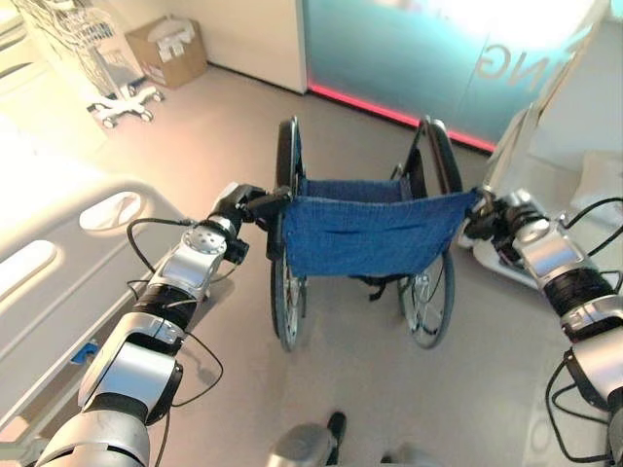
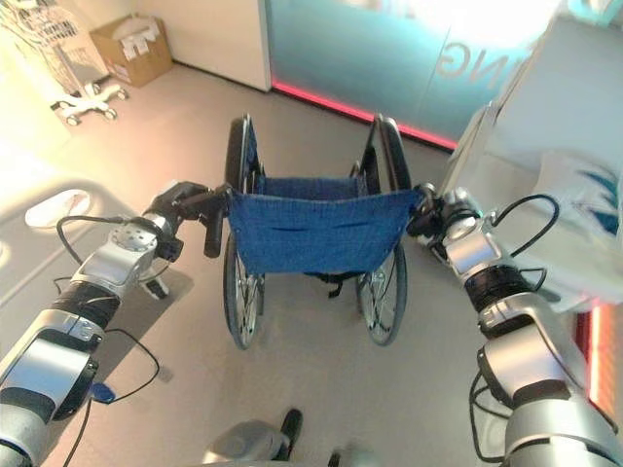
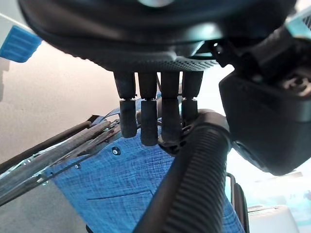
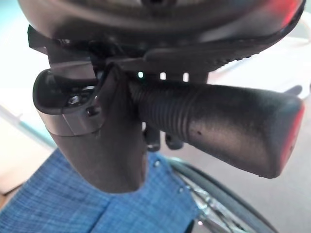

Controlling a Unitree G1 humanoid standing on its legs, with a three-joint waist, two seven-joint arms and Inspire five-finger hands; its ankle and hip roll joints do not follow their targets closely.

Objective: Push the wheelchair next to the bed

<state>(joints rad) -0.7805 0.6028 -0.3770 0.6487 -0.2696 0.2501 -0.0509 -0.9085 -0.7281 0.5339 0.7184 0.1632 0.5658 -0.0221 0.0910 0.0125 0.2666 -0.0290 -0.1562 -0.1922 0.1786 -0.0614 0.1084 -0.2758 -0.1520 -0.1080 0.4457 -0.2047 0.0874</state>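
Observation:
The wheelchair (image 1: 365, 229), with a blue cloth backrest and big spoked wheels, stands on the floor in front of me, its back towards me. My left hand (image 1: 238, 204) is at its left push handle (image 3: 194, 184). The ribbed black grip runs between the curled fingers (image 3: 148, 121) and the thumb (image 3: 262, 121). My right hand (image 1: 487, 216) is shut on the right push handle (image 4: 218, 121), with the thumb (image 4: 97, 131) across its front. The bed (image 1: 58, 263), with white side rails, lies to the left of the chair, close beside my left arm.
A cardboard box (image 1: 167, 49) and a white wheeled stand (image 1: 122, 97) stand at the far left by the wall. A frosted glass wall (image 1: 409, 49) with a red strip at its foot closes the far side. White furniture (image 1: 545, 146) stands at the right.

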